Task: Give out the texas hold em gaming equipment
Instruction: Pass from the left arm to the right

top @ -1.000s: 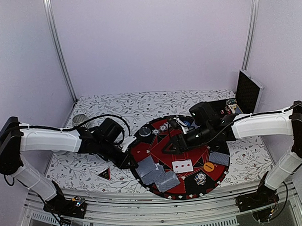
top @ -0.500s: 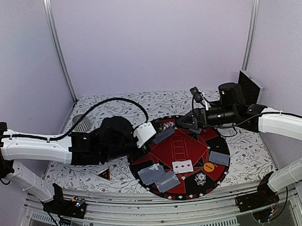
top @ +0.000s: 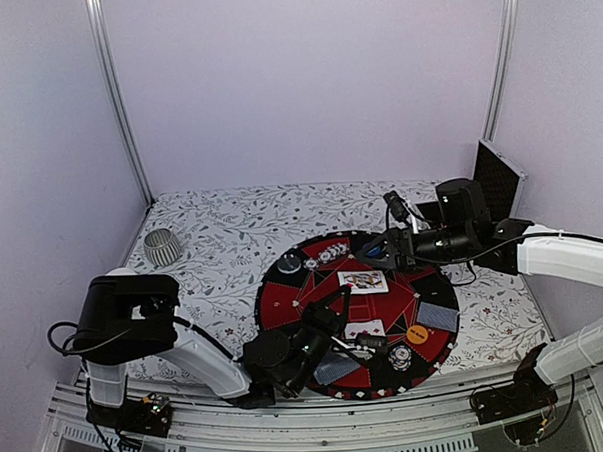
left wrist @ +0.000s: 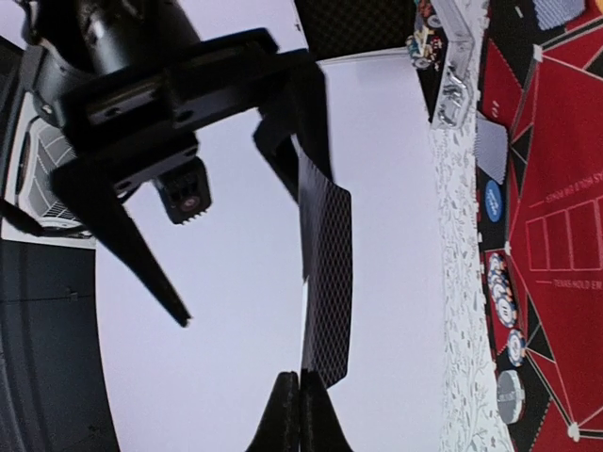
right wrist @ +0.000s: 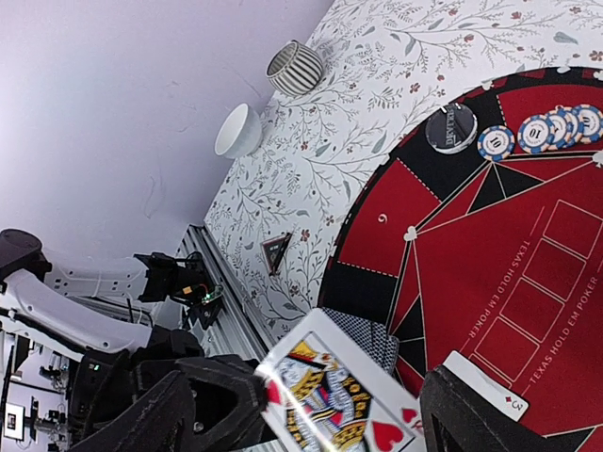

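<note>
My left gripper [top: 335, 313] is shut on a grey-blue-backed card [left wrist: 325, 273], held edge-on above the front of the mat. My right gripper [top: 378, 258] hovers over the mat's back. Its jaws stand apart, with a face-up heart court card [right wrist: 330, 400] between the fingertips; the card also shows in the top view [top: 362, 280]. On the mat lie a three of diamonds [top: 364, 330], grey-backed cards [top: 438, 317], a row of blue chips [right wrist: 546, 130], a dark disc [right wrist: 450, 127], an orange disc [top: 417, 334] and a blue disc [left wrist: 492, 201]. The black-red triangle [right wrist: 276, 252] lies left of the mat.
The round red-and-black mat [top: 285, 297] fills the table's middle. A striped cup [top: 163, 247] and a white bowl [right wrist: 237, 130] stand at the far left. An open black case [top: 495, 183] stands at the back right. My left forearm lies along the front edge.
My left arm has swung from the mat's left side to its front, with a card in its gripper. The right gripper stayed at the back; a face-up card now shows below it.
</note>
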{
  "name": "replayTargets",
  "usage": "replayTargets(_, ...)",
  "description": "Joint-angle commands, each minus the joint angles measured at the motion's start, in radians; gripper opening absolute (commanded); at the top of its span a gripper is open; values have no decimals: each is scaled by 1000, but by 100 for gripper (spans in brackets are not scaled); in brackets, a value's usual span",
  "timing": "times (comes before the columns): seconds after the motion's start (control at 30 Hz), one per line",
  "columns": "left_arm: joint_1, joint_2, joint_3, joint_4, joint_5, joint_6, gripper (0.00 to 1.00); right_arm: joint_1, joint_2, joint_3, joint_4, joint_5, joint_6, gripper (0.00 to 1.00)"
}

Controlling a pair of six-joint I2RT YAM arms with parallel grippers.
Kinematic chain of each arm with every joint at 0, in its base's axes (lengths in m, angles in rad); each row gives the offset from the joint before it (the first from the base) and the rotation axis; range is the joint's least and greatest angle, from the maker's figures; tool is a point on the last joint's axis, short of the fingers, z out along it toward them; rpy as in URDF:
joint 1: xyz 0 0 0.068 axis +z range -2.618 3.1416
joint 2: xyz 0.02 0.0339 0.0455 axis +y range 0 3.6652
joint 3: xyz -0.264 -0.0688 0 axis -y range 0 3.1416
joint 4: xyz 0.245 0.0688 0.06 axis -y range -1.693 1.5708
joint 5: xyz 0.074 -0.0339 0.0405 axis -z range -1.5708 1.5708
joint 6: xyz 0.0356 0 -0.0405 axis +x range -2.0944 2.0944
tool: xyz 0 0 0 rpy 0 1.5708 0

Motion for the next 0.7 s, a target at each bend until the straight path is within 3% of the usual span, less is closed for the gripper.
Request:
replayTargets(0.0,-20,-15,55,368,-11,136,0,8,-10,-5,-62,93,0,84)
replayTargets(0.17,-27,2,45,368,-25,159,0,2,20,7,-68,61,-12,85)
replayTargets(0.23,-28,7,41,369,-36,162,0,2,31,17,-63,31,-10,80)
replayTargets(0.47,-22,0,38,368,-53,149,0,3,2,-40,88,-114,83,40)
replayTargets(0.67,-20,5,30,368,-64,150,0,5,-3,-43,100,-128,105,5)
